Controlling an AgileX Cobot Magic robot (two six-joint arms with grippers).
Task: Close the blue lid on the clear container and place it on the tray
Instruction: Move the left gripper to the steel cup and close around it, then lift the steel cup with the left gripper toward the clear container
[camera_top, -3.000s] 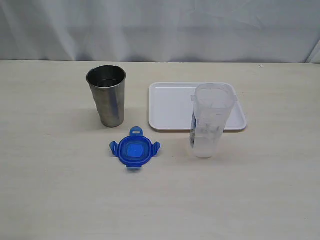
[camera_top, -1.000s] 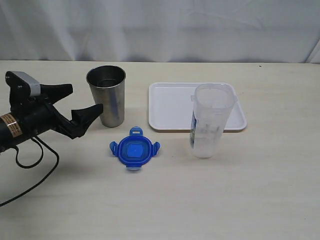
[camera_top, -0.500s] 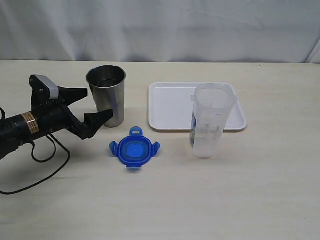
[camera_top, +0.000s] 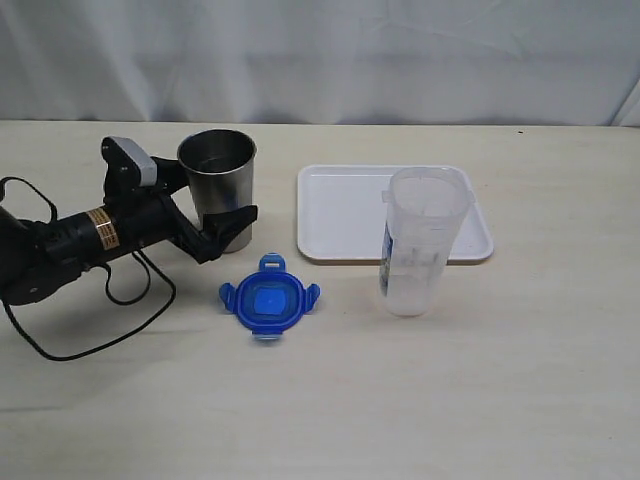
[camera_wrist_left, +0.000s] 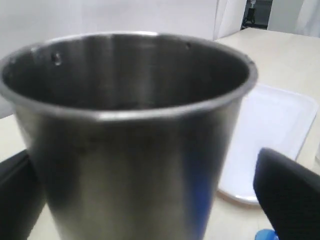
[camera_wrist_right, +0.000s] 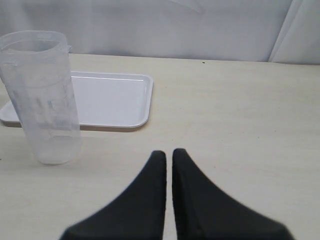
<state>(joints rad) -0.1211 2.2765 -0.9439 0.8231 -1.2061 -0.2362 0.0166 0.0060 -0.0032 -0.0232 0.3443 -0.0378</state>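
Straddled steel tumbler (camera_top: 226, 172) with left end effector (camera_top: 214, 194) spread wide; pressed right end effector (camera_wrist_right: 168, 155) together, empty. Left blue lid (camera_top: 269, 303) flat on worktop (camera_top: 470, 400), tumbler's five o'clock.

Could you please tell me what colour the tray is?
The tray is white, clearest in the exterior view.

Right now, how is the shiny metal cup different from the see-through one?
The steel cup is grey and opaque; the clear container is see-through. The steel cup is plain; the clear container has a label. Both stand upright, lidless, on the table.
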